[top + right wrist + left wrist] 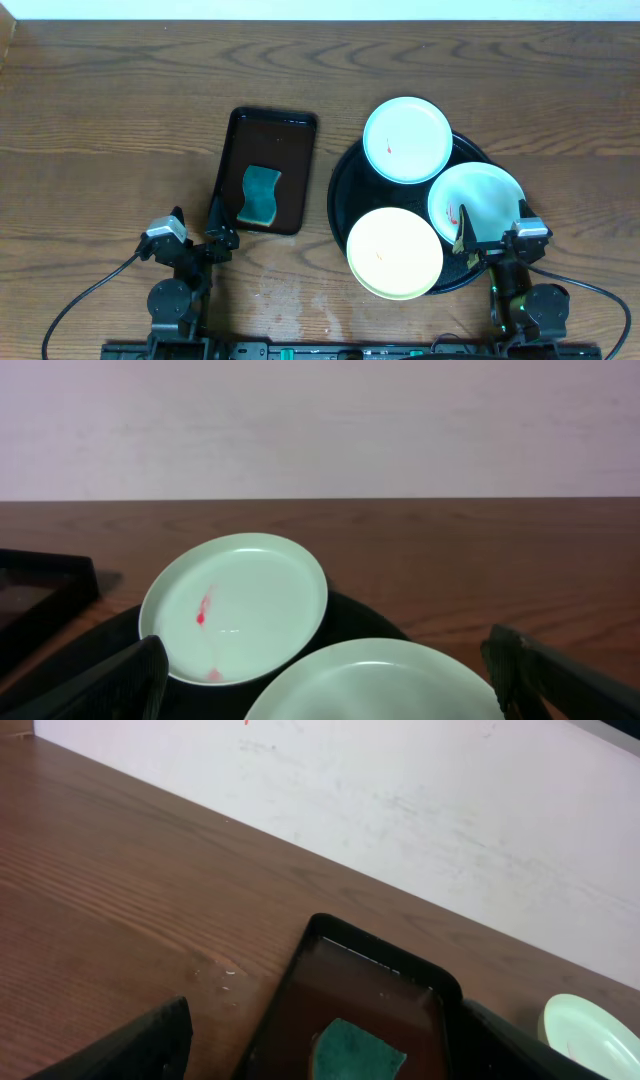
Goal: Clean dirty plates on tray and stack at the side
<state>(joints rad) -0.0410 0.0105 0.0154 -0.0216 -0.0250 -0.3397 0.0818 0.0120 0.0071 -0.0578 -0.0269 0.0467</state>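
Three plates lie on the round black tray (345, 185). A pale mint plate (407, 140) with a red smear sits at the tray's far edge; it also shows in the right wrist view (240, 605). A second mint plate (478, 200) with a red smear sits at the right, also in the right wrist view (385, 685). A pale yellow plate (394, 253) sits at the front. My right gripper (492, 243) is open just in front of the right plate. My left gripper (197, 235) is open near the rectangular tray's front left corner.
A smaller rectangular black tray (290, 135) left of the round tray holds a teal sponge (260, 194), also seen in the left wrist view (360, 1052). A white wall runs behind the wooden table. Bare wood lies at the far left and right.
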